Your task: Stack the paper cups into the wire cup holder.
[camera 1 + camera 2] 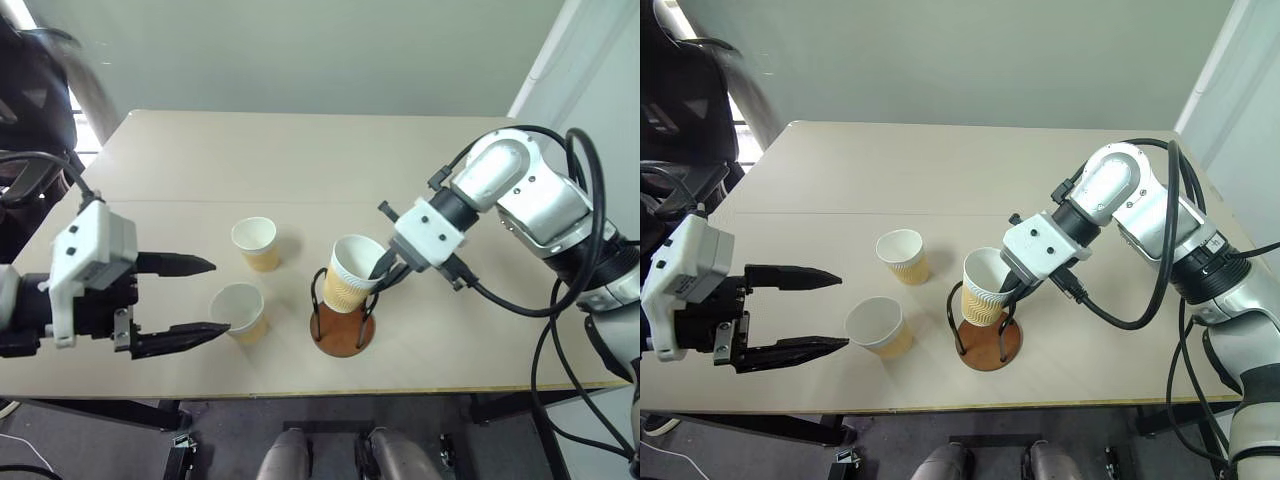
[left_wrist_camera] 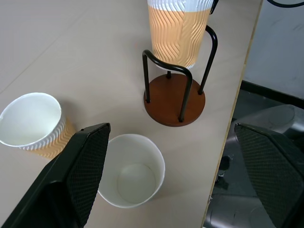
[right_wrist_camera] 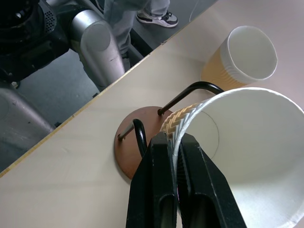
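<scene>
Pale table (image 1: 300,150) lies mostly bare, room all round. Right gripper (image 1: 381,268) pinches a paper cup (image 1: 352,272) by its rim, tilted within the wire cup holder (image 1: 343,325) near the front edge. Thin and light, it would crush easily. Left gripper (image 1: 200,296) hangs spread beside two cups (image 1: 240,312).

Ribbed paper cups (image 2: 176,33), glossy black wire holder (image 2: 174,92), matt table (image 1: 300,160).

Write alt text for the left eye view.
The right gripper pinches the rim of a tan paper cup held between the black wire loops of a brown-based cup holder. Two more cups stand near the open left gripper.
</scene>
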